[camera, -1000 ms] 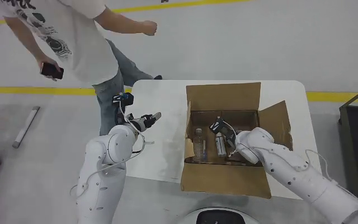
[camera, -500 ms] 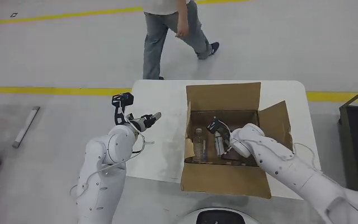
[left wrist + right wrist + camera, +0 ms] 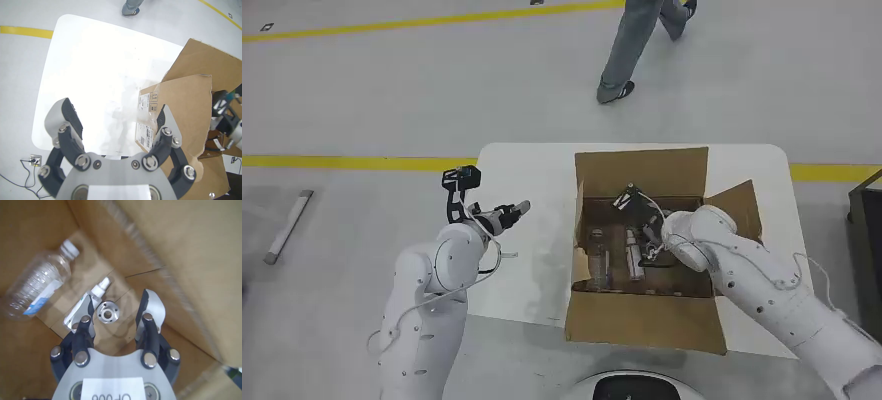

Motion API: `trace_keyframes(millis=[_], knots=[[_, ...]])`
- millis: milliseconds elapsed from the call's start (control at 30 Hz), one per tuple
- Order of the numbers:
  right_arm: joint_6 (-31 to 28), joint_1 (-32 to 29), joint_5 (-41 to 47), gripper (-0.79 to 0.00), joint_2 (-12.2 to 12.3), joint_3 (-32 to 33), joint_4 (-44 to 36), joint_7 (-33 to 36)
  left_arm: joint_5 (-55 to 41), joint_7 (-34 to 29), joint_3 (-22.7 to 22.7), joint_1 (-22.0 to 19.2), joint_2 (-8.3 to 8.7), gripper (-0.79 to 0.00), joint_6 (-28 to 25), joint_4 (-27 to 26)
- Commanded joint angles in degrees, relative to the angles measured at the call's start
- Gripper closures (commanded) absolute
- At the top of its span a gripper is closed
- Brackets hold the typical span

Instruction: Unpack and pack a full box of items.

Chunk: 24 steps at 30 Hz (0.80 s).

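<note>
My right gripper [image 3: 118,300] sits inside the brown corrugated cardboard box [image 3: 642,172], its fingers [image 3: 151,306] released and spread with nothing in them. On the box floor between the fingertips lies a small round metal flange [image 3: 107,313], shiny, with a centre bore and a ring of small holes. I see no contact with it. A slim white spray bottle [image 3: 98,290] lies on its side just beside one finger, its body partly hidden behind it. Beyond it on the same side lies a clear, ribbed plastic water bottle [image 3: 37,285] with a white cap. My left gripper [image 3: 114,106] hangs over the smooth white worktop [image 3: 85,66], its ribbed black fingers [image 3: 72,115] also released and empty. The box's labelled outer wall is near one fingertip.
</note>
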Motion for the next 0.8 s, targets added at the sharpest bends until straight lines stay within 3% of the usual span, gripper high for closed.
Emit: trace_keyframes(millis=[0, 233, 600, 700, 767], knots=[[0.0, -3.7, -3.4, 0.0, 1.4, 5.0, -7.7, -1.8, 0.0, 0.0, 0.0, 0.0, 0.0, -0.785, 0.0, 0.0], [-3.0, -18.6, -12.1, 0.0, 4.8, 18.4, -25.9, -9.1, 0.0, 0.0, 0.0, 0.0, 0.0, -0.785, 0.0, 0.0], [-3.2, -19.2, -12.5, 0.0, 4.8, 18.8, -26.1, -9.3, 0.0, 0.0, 0.0, 0.0, 0.0, -0.785, 0.0, 0.0], [0.7, -20.5, -13.7, 0.0, 4.6, 19.3, -26.1, -15.0, 0.0, 0.0, 0.0, 0.0, 0.0, -0.785, 0.0, 0.0], [6.7, -21.8, -13.0, 0.0, 4.2, 20.5, -26.0, -21.1, 0.0, 0.0, 0.0, 0.0, 0.0, -0.785, 0.0, 0.0]])
